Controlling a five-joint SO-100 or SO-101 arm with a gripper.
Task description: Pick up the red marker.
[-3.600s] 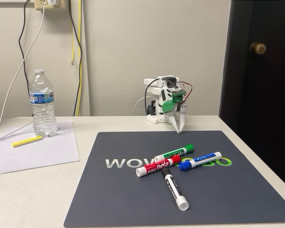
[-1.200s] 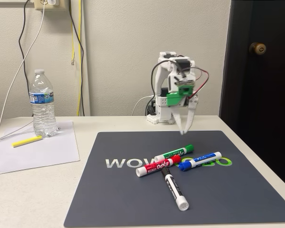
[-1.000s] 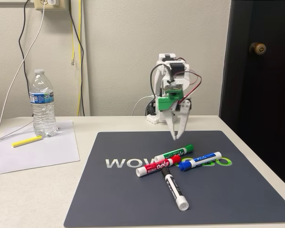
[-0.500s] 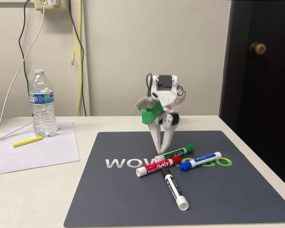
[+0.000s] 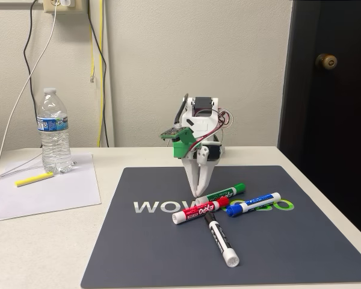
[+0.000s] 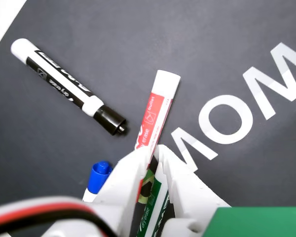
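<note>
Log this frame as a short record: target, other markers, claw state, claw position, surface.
target: red marker, lying flat, not lifted
other markers: green marker, blue marker, black marker
claw: nearly shut, fingers close together, gripping nothing
claw position: tips low above the near ends of the red and green markers; contact cannot be told
surface: dark mat with white lettering
off mat: water bottle, yellow highlighter on paper

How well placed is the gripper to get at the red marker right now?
Probably well: the gripper hangs open just above the red marker, nothing between. The green marker lies close alongside and could get nudged.
</note>
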